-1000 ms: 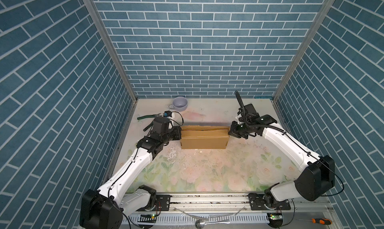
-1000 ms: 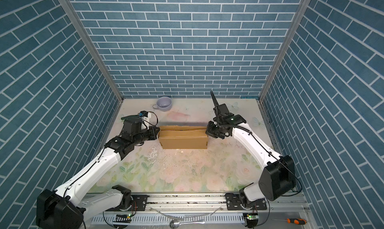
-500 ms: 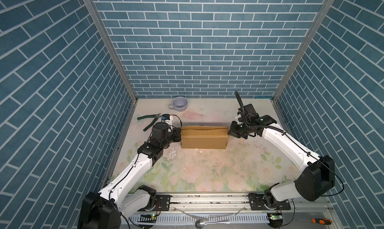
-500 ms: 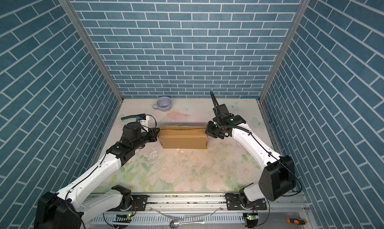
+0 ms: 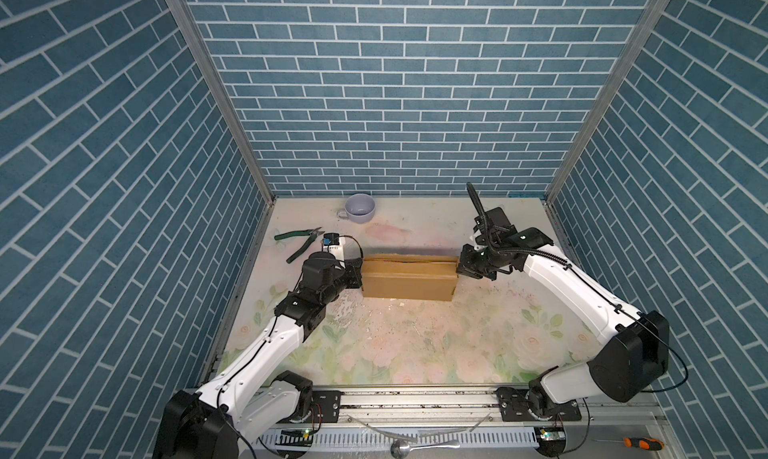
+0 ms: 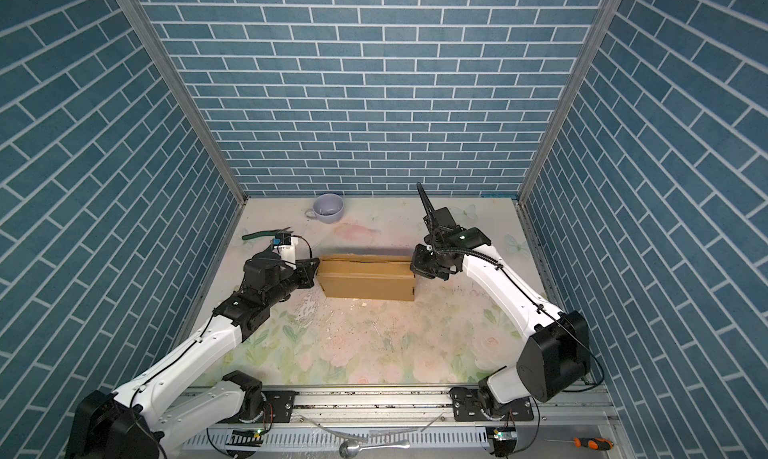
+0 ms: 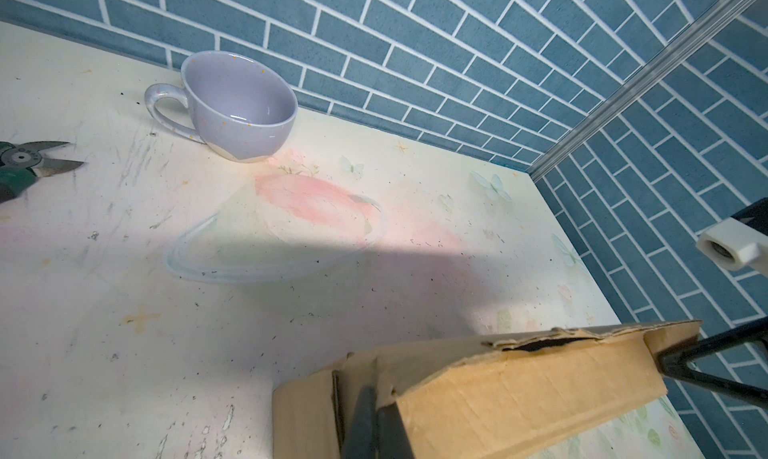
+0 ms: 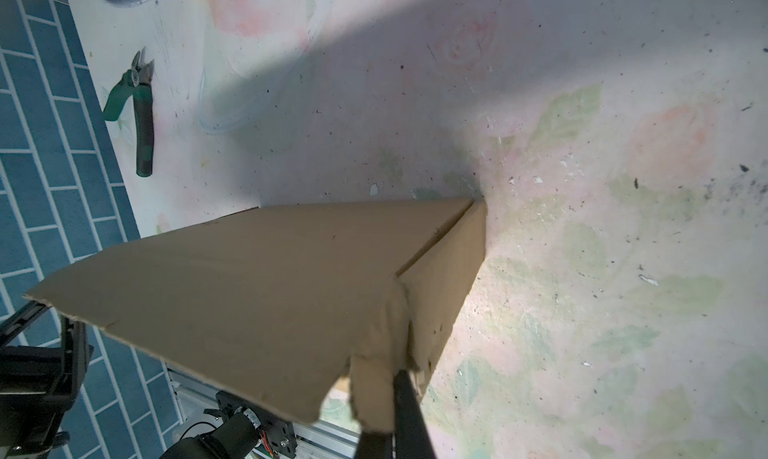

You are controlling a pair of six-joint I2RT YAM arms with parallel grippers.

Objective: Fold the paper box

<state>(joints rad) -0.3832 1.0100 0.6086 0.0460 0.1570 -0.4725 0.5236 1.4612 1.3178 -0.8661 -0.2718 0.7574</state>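
Shows one paper box (image 5: 407, 284), only partly folded, lying mid-table in both top views. Shows two grippers: left gripper (image 5: 358, 274) closed, tips against the box's 9 o'clock end; right gripper (image 5: 460, 265) closed at its 3 o'clock end. Also shows one lilac cup (image 5: 360, 208) at 11 o'clock and one pair of green-handled cutters (image 5: 299, 245) at 10 o'clock. Sits on a worn floral tabletop (image 5: 415, 344), walled on three sides by blue brick-pattern panels (image 5: 395, 103).
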